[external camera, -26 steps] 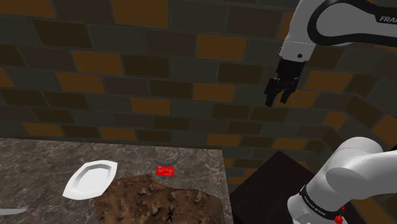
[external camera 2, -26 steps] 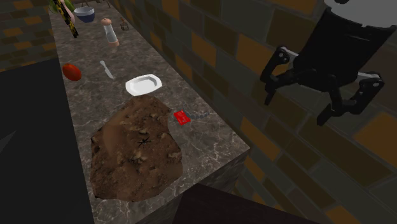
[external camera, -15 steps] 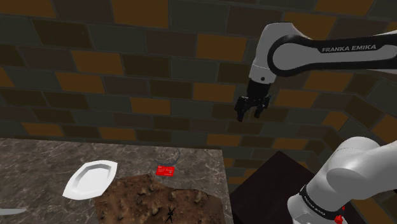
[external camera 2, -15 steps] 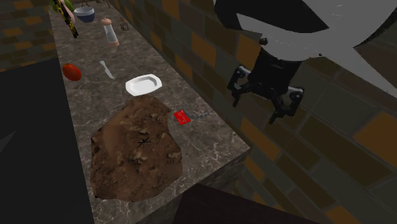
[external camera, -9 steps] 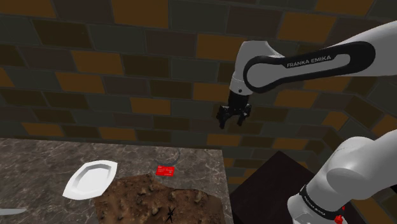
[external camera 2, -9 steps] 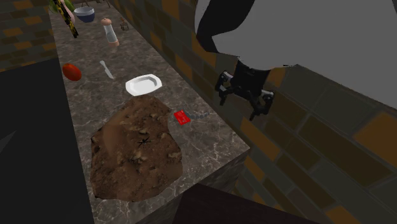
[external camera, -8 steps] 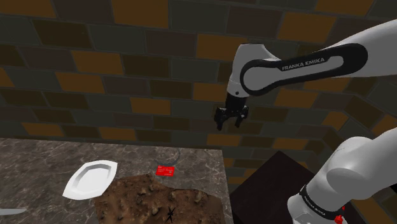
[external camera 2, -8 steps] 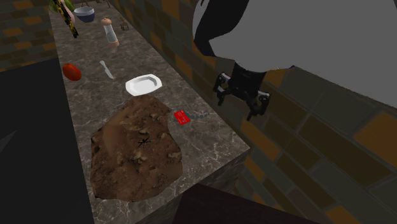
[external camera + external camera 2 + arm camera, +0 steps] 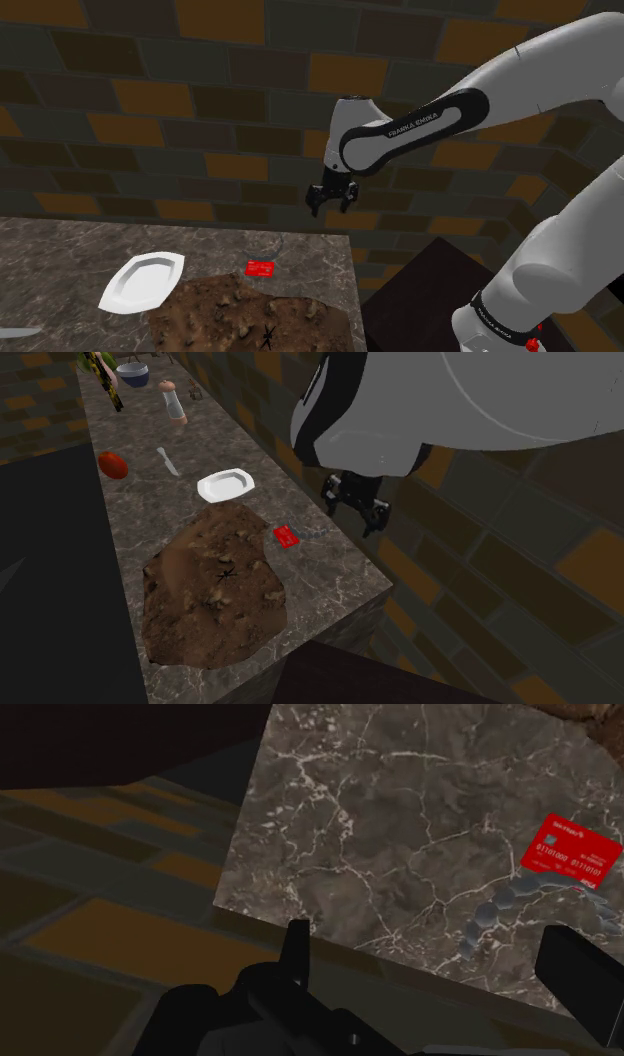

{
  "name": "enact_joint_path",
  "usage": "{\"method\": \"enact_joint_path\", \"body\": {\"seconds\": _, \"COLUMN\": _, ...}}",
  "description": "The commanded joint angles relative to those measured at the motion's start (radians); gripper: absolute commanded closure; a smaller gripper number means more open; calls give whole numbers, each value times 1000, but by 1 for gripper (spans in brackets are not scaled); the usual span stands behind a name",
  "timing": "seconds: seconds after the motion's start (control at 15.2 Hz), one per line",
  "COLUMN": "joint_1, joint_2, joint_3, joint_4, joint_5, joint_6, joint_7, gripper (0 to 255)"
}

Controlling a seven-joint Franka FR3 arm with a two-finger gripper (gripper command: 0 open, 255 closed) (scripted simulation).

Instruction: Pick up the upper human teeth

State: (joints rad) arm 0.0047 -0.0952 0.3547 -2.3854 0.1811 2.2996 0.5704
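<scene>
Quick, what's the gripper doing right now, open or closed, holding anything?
The gripper: open, fingers apart, holding nothing; it hangs in the air, clear of the grey teeth.

- Upper human teeth (image 9: 492, 910): a curved arch of small rounded teeth, drawn grey, close in tone to the surface under it.
- Pose: lying flat on the marbled counter (image 9: 380, 824).
- Position: just beside the red card (image 9: 570, 852), near the counter's wall-side edge (image 9: 315, 532).
</scene>
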Motion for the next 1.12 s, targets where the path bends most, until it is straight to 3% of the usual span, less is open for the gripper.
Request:
{"method": "enact_joint_path", "body": {"seconds": 0.0, "joint_1": 1, "joint_2": 93, "joint_3": 15, "joint_4": 43, "joint_5": -37, "joint_6": 54, "joint_7": 54, "gripper": 0}}
{"method": "enact_joint_path", "body": {"seconds": 0.73, "joint_1": 78, "joint_2": 553, "joint_3": -15, "joint_4": 363, "joint_5": -274, "joint_6": 193, "joint_7": 328, "gripper": 0}}
{"method": "enact_joint_path", "body": {"seconds": 0.86, "joint_1": 46, "joint_2": 644, "joint_3": 25, "joint_4": 441, "joint_5": -355, "joint_6": 194, "joint_7": 397, "gripper": 0}}
{"method": "enact_joint_path", "body": {"seconds": 1.06, "joint_1": -57, "joint_2": 695, "joint_3": 131, "joint_4": 449, "joint_5": -477, "joint_6": 198, "joint_7": 475, "gripper": 0}}
